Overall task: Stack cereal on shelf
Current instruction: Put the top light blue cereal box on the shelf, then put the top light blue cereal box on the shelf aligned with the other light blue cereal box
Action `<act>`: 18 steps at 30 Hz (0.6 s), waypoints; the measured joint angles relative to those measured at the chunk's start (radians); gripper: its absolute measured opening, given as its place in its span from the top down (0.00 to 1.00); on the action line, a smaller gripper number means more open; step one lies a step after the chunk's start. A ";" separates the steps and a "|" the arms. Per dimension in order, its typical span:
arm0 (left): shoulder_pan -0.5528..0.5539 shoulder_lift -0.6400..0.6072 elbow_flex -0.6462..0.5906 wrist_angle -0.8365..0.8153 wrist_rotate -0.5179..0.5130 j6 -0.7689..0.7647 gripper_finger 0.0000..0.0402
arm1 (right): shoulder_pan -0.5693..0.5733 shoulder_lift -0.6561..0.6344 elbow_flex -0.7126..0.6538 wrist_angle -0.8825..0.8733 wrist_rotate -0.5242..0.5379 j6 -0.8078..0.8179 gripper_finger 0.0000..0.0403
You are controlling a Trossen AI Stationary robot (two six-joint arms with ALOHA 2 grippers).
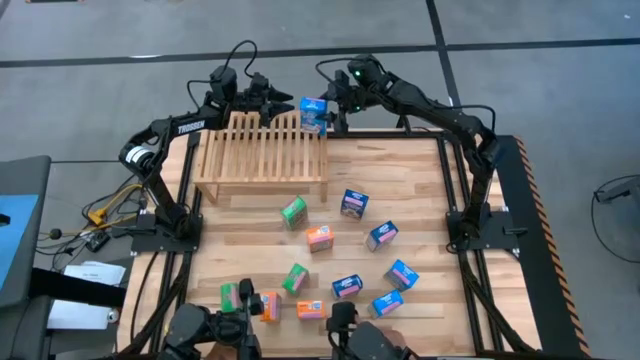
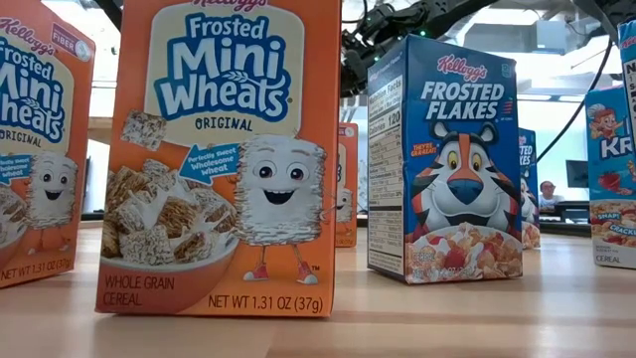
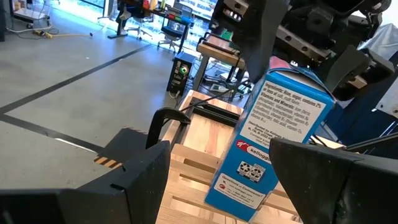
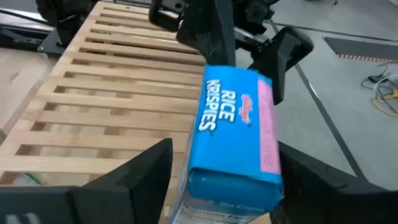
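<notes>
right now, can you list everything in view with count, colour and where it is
rack: one, light wood slats, far side of the table
box on rack: one, blue, standing at the rack's far right corner, between both grippers
blue boxes: five, loose on the table's right half
green boxes: three, left of centre and near edge
orange boxes: three, centre and near edge
table: one, wood planks
left gripper: fingers open, left of the rack box
right gripper: fingers spread beside the rack box

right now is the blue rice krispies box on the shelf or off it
On it: the blue Rice Krispies box stands on the slatted shelf at its far right corner, between both end effectors.
</notes>
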 joint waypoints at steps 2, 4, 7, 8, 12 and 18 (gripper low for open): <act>0.000 0.000 0.000 0.000 0.000 0.000 0.34 | 0.000 -0.001 0.000 -0.012 0.014 0.000 0.25; 0.000 0.000 0.000 0.000 -0.001 0.000 0.34 | 0.000 0.000 0.000 -0.032 0.014 0.000 0.21; 0.000 0.000 0.000 0.000 -0.001 0.000 0.34 | 0.006 0.000 0.000 -0.053 0.015 0.003 0.17; 0.000 0.000 0.000 0.000 -0.001 0.000 0.34 | 0.007 -0.001 0.000 -0.064 0.025 0.004 0.16; 0.000 0.000 0.000 0.000 -0.001 0.000 0.34 | 0.014 -0.011 0.000 -0.093 0.068 -0.005 0.15; 0.027 -0.001 0.000 0.000 0.037 0.012 0.34 | -0.003 -0.041 0.003 -0.185 0.098 -0.014 0.15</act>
